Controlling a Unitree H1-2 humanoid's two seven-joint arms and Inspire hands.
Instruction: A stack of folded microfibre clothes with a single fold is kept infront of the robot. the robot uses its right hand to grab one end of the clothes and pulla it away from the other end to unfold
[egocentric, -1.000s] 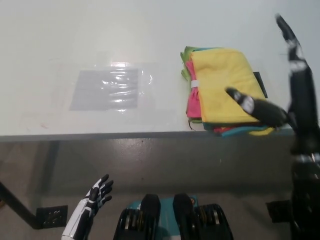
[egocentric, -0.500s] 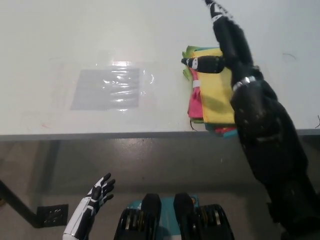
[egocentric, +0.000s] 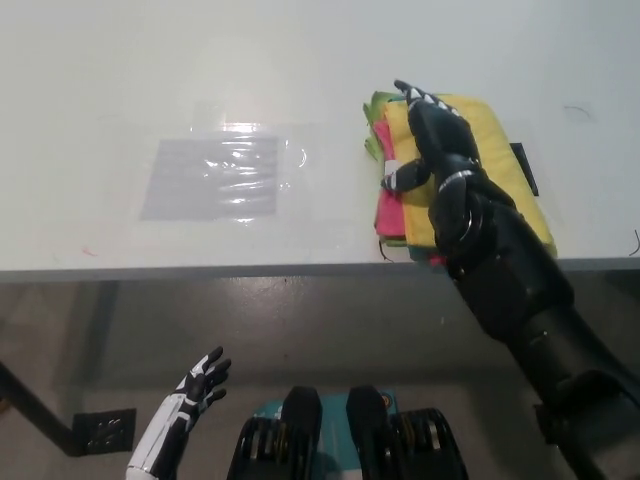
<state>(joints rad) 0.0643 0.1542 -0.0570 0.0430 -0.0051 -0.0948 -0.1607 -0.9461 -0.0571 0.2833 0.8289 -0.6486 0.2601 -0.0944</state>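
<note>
2 hands, right hand (egocentric: 432, 135) hiding cloth stack (egocentric: 500, 160), grip unclear, left hand (egocentric: 196, 388) fingers apart

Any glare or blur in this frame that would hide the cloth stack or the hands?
Head view: glare sits on the clear plastic sheet, well away from the cloth stack, which shows sharp with true colours. The right hand over the stack is slightly soft. The left hand, resting low under the table edge, is dim but readable.
</note>
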